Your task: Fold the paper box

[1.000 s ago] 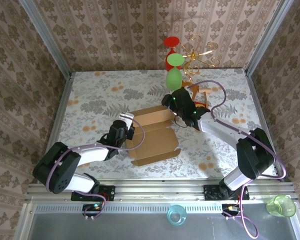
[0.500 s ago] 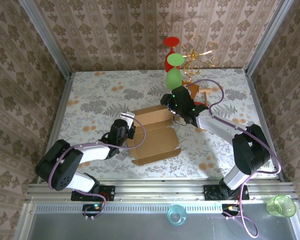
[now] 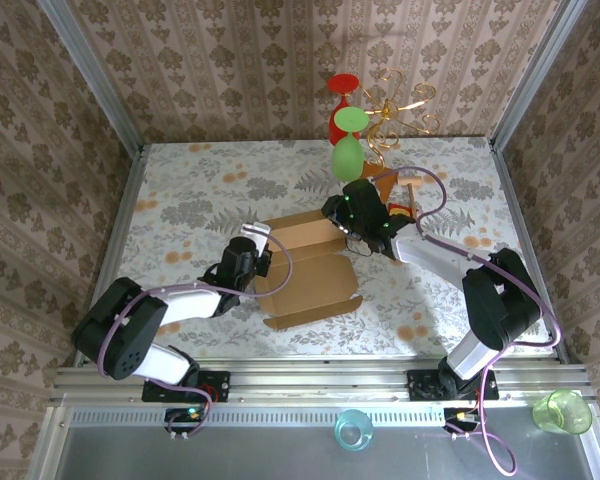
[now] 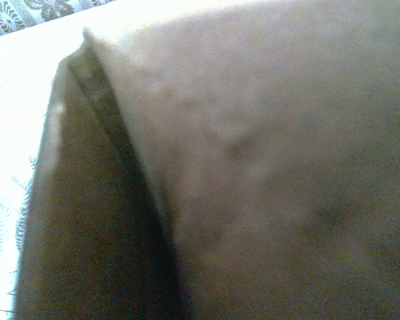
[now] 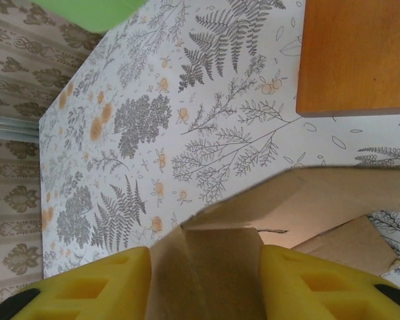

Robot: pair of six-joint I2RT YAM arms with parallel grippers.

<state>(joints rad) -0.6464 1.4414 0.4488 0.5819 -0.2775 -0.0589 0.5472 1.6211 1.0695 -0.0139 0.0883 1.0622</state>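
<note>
I keep the paper box point(image 3: 310, 280) at the middle of the table point(image 3: 180, 190), half-formed, its far panel raised and the near panel lying flat toward 6 o'clock. I have an arm on each side so that one can steady the sheet while the other works a flap.

The left gripper point(image 3: 257, 256) sits at the box's 9 o'clock edge with its jaws pressed together. Its wrist camera is hard against brown cardboard point(image 4: 267, 167), and I cannot tell whether a fold is caught between the jaws or they merely lean on the wall.

The right gripper point(image 3: 340, 222) is at the box's 1 o'clock corner. From its wrist, the yellow fingers point(image 5: 93, 287) stand apart with a cardboard flap point(image 5: 207, 260) filling the gap. I cannot tell whether they have bitten on it or only straddle it. I judge this flap to be the one to turn inward.

The wooden block point(image 5: 357, 57) lies just beyond that corner, toward 2 o'clock, close enough to crowd the wrist if I swing outward. At 12 o'clock, red and green glasses point(image 3: 347, 125) hang on a gold wire stand point(image 3: 405, 105), near the right arm's elbow room. Two cups point(image 3: 352, 430) sit below the rail at 6 o'clock, well apart.
</note>
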